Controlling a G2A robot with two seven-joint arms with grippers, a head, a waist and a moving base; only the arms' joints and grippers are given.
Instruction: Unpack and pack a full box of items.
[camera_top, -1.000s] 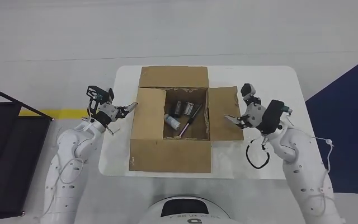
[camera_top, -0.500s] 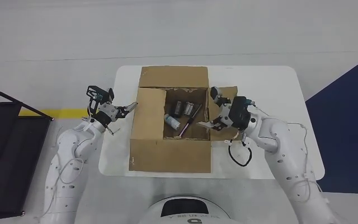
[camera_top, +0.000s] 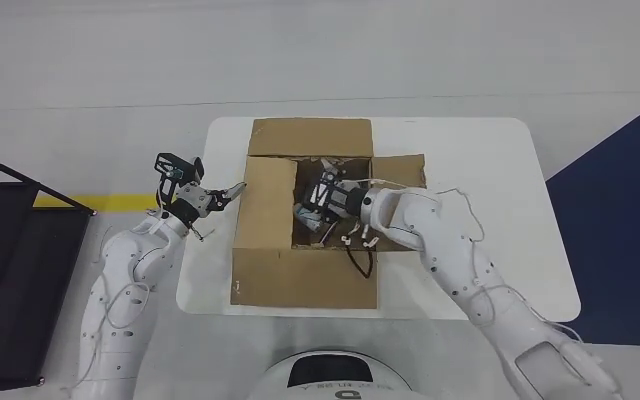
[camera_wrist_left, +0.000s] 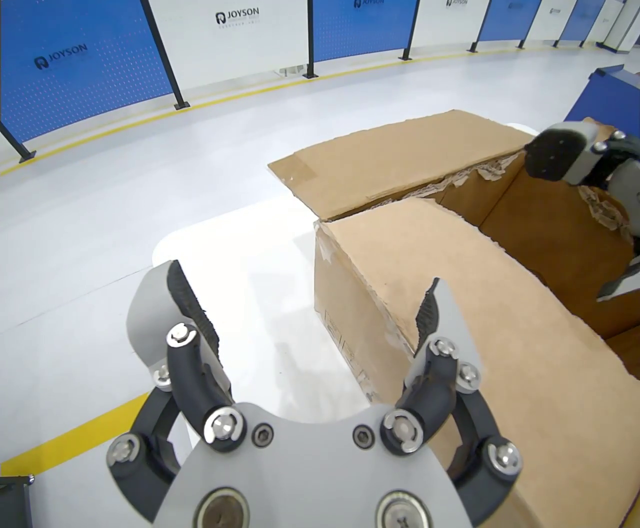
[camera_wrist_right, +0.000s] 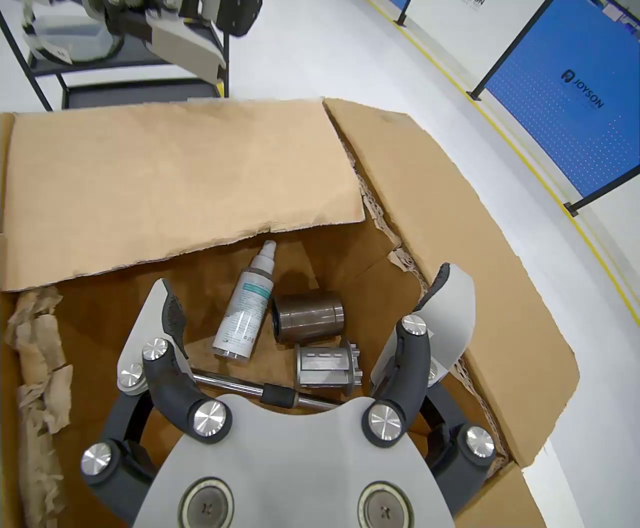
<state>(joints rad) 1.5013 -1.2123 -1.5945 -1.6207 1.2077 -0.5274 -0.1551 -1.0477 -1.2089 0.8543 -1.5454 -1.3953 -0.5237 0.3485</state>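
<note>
An open cardboard box stands mid-table with all flaps folded out. Inside lie a white spray bottle, a dark metal cylinder, a silver slotted metal part and a thin rod with a black grip. My right gripper hangs open over the box opening, above the cylinder and bottle, holding nothing. My left gripper stays open and empty beside the box's left flap, over the table's left edge.
Crumpled brown paper lines one inner side of the box. The white table has bare room right of the box. A black cart stands on the floor to the left.
My right arm has swung left from the table's right side, past the right flap, to above the box opening. The left arm has kept still.
</note>
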